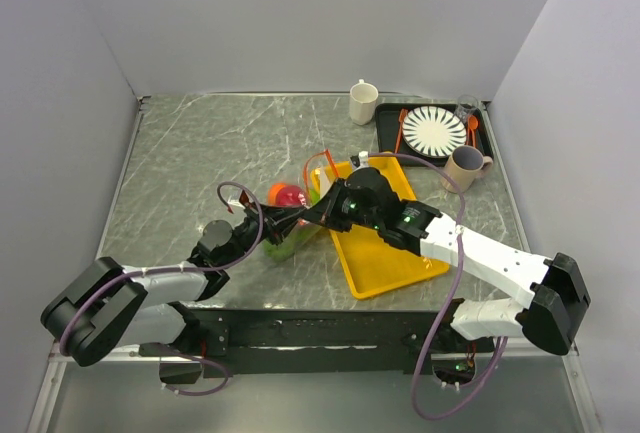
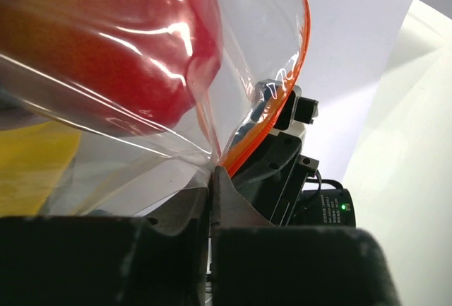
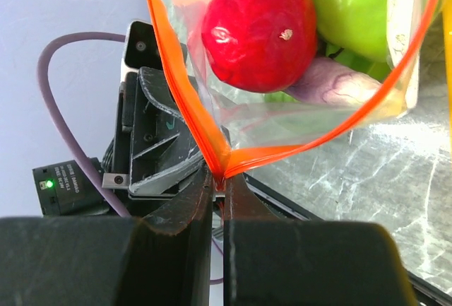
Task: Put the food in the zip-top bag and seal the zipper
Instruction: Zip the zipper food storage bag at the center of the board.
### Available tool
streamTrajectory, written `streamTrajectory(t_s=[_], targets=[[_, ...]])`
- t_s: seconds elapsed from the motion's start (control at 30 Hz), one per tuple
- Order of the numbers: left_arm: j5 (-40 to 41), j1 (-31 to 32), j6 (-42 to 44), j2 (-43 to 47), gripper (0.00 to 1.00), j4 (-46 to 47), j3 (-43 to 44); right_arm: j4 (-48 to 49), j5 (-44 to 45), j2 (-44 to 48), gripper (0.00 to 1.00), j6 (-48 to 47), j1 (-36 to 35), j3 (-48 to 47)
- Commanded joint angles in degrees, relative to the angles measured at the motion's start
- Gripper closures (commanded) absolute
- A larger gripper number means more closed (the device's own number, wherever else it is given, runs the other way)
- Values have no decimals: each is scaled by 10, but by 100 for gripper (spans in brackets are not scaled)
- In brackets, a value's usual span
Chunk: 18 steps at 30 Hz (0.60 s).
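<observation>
The clear zip-top bag [image 1: 297,215] hangs between my two grippers, near the left edge of the yellow tray. It holds food: a red fruit [image 3: 258,27], a green one [image 3: 353,9] and a purple one [image 3: 325,83]; an orange fruit [image 1: 276,191] shows from above. My right gripper [image 3: 224,179] is shut on the orange-red zipper [image 3: 180,87] where its two sides meet. My left gripper [image 2: 212,177] is shut on the bag's clear film [image 2: 120,172], right beside the zipper strip [image 2: 272,119]. The mouth gapes open beyond the right gripper's pinch. The two grippers face each other closely [image 1: 283,221] [image 1: 312,215].
The yellow tray [image 1: 385,263] lies under my right arm. At the back right stand a white mug [image 1: 363,101], a black tray [image 1: 388,138] carrying a striped plate [image 1: 434,132] and an orange spoon [image 1: 472,125], and a beige mug [image 1: 465,165].
</observation>
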State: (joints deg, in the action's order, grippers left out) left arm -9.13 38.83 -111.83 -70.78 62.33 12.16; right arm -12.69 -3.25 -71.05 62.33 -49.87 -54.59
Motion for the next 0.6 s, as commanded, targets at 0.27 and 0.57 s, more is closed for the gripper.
streamTrajectory(t_s=[0.27, 0.57], targets=[[-12, 7, 4, 28, 99, -11, -16, 57, 44, 27, 95, 14, -4, -5], [-1, 7, 28, 84, 99, -98, -26, 93, 86, 55, 95, 38, -3, 18]])
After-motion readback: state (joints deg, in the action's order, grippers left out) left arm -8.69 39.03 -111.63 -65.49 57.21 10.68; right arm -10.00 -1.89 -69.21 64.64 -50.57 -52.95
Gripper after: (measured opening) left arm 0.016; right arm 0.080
